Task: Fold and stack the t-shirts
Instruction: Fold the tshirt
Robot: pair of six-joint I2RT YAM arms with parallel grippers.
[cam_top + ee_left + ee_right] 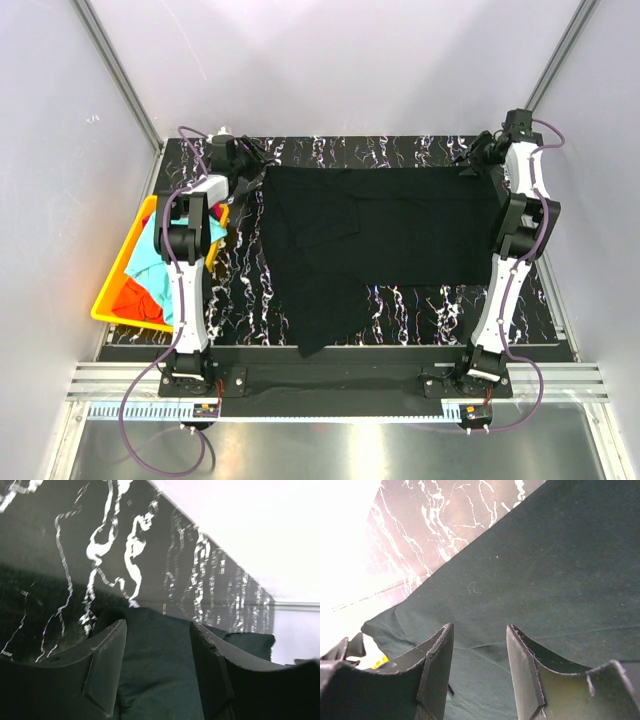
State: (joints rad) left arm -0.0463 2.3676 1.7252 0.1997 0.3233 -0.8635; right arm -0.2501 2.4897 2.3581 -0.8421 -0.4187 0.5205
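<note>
A large black t-shirt (380,235) lies spread on the marble table, its near left part hanging toward the front edge. My left gripper (252,165) is at the shirt's far left corner. In the left wrist view it (157,625) is open, with black cloth (160,670) lying between the jaws. My right gripper (478,158) is at the far right corner. In the right wrist view it (480,627) is open just above the black cloth (545,570). A turquoise shirt (150,262) and an orange-red shirt (135,298) lie crumpled in the bin.
A yellow plastic bin (108,305) stands at the table's left edge beside the left arm. The black marble-patterned table (420,305) is enclosed by white walls at the back and sides. A metal rail runs along the front.
</note>
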